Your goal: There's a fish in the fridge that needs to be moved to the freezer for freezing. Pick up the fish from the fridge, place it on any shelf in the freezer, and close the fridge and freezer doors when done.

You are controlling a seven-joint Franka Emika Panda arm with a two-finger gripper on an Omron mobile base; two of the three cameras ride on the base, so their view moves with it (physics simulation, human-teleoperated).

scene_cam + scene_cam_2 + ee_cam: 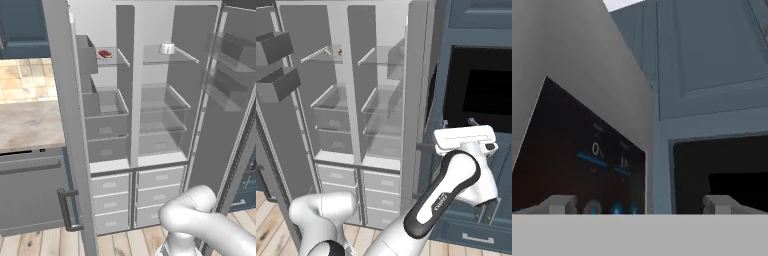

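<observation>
Both doors of the grey unit stand open. A small red fish [105, 53] lies on the glass shelf of the narrow freezer [107, 115]; it also shows as a red speck [339, 51]. The wider fridge [162, 105] holds a white bowl [167, 48] on its top shelf. The plain freezer door [65, 105] swings out at the left, the fridge door [227, 100] at the right. My gripper [639, 205] is open and empty, facing the black panel [577, 160] with blue lights on that door's outer face. My hand [465, 137] sits beside the door's edge [423, 75].
Blue cabinets with a dark oven opening [481, 90] stand right behind my hand. A stone counter [27, 125] over a grey appliance [30, 190] lies left of the freezer door. Grey drawers [135, 195] fill the unit's bottom. Door bins [276, 70] jut out from the freezer door.
</observation>
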